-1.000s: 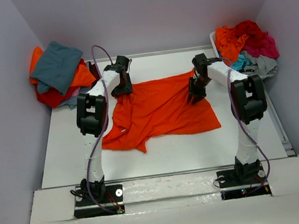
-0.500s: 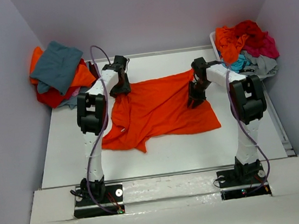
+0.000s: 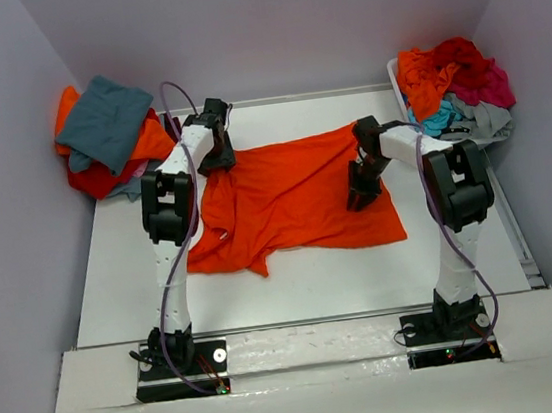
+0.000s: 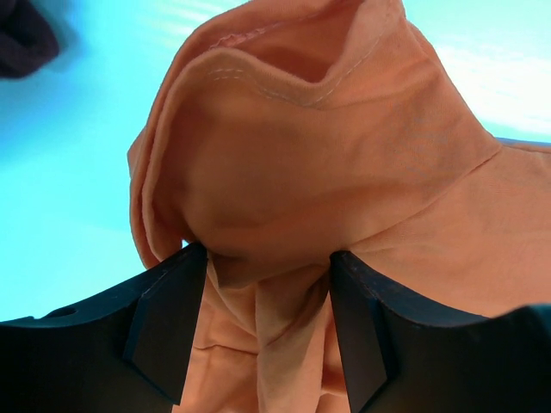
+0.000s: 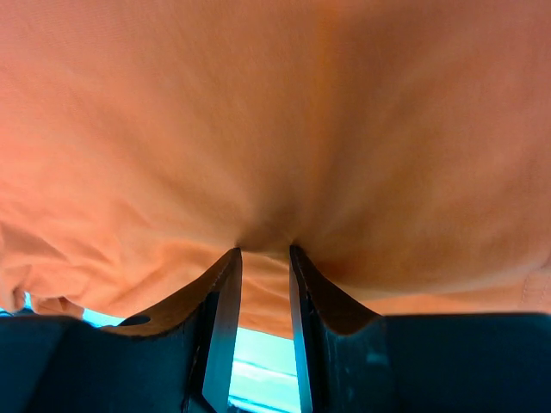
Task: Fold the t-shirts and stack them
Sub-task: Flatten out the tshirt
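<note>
The bright orange t-shirt (image 3: 290, 200) lies spread across the middle of the table, wrinkled at its near left corner. My left gripper (image 3: 218, 159) sits at its far left corner, part open around a thick bunch of the cloth (image 4: 284, 181) that stands up between the fingers (image 4: 168, 323). Over on the shirt's right part, my right gripper (image 3: 361, 196) is part shut on the flat orange cloth (image 5: 275, 129), with its fingertips (image 5: 225, 284) pressed into it. Other t-shirts lie in a folded pile (image 3: 105, 127) at the far left, teal-grey on top of orange and red.
A white bin (image 3: 393, 73) at the far right holds several crumpled shirts (image 3: 453, 69) in orange, red, magenta, turquoise and grey. Purple walls close in the table on three sides. Bare white table (image 3: 306, 288) runs along the near edge by the arm bases.
The left gripper has drawn the shirt's far left corner farther back and left. The right gripper has slid a little nearer. The shirt's far edge is stretched straighter.
</note>
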You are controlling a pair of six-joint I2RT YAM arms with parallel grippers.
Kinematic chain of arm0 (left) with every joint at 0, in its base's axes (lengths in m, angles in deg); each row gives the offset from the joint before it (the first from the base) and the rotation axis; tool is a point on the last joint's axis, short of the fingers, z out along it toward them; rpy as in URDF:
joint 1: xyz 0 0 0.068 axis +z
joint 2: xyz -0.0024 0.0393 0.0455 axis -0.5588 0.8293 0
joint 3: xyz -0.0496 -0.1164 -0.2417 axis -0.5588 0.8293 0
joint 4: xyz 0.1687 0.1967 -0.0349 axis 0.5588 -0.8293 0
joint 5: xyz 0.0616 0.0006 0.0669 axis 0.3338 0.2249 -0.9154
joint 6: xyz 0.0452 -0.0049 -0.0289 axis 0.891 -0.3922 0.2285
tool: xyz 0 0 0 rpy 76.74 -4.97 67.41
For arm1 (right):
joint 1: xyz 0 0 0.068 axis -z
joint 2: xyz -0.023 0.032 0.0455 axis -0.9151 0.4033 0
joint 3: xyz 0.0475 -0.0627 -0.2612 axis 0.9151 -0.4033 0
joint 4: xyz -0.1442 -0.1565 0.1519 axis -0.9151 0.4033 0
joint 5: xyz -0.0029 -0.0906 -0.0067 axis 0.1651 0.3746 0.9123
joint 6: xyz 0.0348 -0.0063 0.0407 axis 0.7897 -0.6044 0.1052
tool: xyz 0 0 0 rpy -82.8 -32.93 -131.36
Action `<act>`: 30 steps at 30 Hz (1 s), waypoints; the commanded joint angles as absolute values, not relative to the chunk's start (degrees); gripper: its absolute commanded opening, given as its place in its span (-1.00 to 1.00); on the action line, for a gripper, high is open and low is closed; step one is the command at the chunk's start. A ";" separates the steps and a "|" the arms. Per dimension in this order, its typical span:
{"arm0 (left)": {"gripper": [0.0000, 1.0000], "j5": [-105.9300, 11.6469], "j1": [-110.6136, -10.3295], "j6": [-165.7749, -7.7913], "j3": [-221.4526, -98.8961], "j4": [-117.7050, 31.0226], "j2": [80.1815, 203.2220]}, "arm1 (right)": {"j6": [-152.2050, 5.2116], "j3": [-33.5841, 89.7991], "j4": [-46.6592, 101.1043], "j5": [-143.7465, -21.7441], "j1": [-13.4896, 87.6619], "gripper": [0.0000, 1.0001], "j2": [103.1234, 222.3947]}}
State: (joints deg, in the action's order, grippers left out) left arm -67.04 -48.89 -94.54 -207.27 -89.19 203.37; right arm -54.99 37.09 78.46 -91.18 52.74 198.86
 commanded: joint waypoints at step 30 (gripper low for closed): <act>0.39 -70.34 -46.54 -92.25 -214.13 -92.99 205.34 | -51.05 23.76 76.73 -88.38 52.33 -0.29 189.61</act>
